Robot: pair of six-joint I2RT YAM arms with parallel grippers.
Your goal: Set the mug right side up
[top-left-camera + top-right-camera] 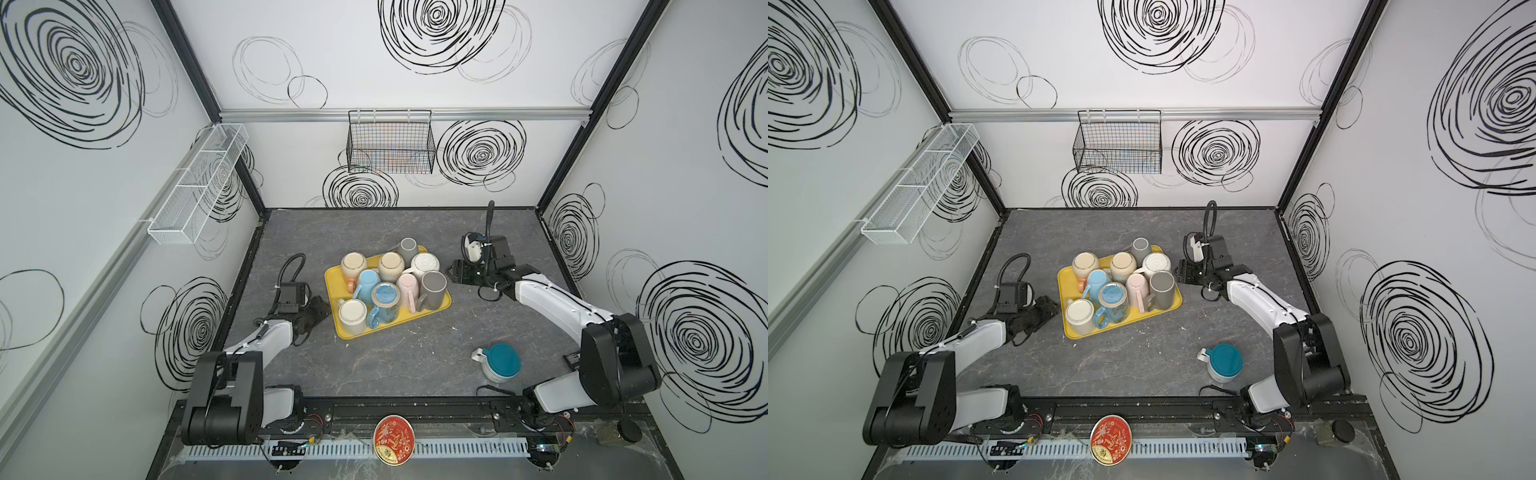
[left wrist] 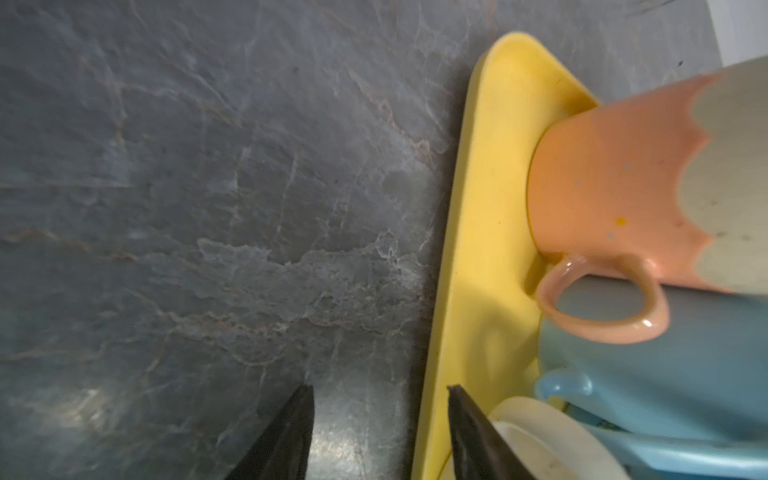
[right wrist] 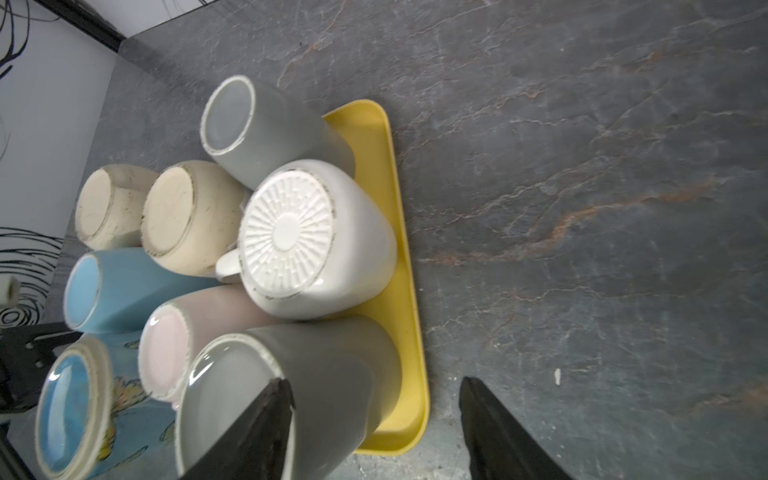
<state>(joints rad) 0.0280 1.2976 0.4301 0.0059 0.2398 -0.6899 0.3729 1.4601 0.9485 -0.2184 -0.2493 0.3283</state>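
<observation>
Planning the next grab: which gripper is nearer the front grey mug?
Right. The right gripper is just beside the front grey mug; the left gripper sits across the tray.

- 1 yellow rectangular plastic tray [image 1: 334,291]
- 9 ceramic mugs on the tray: light grey mug [image 1: 407,248], dark grey mug [image 1: 433,287], white ribbed-base mug [image 1: 424,264], pink mug [image 1: 406,289], peach-and-cream mug [image 1: 354,264], beige mug [image 1: 390,266], plain light-blue mug [image 1: 366,282], blue patterned mug [image 1: 385,301], cream mug [image 1: 352,314]
- 1 white-and-teal mug [image 1: 500,363] off the tray, right of it and nearer the front
- 2 baskets on the walls beyond the tray: black wire basket [image 1: 390,145], white mesh basket [image 1: 199,183]
- 1 red round tin [image 1: 393,440], in front of the tray
- 2 robot arms flanking the tray: left arm [image 1: 266,336], right arm [image 1: 557,303]
</observation>
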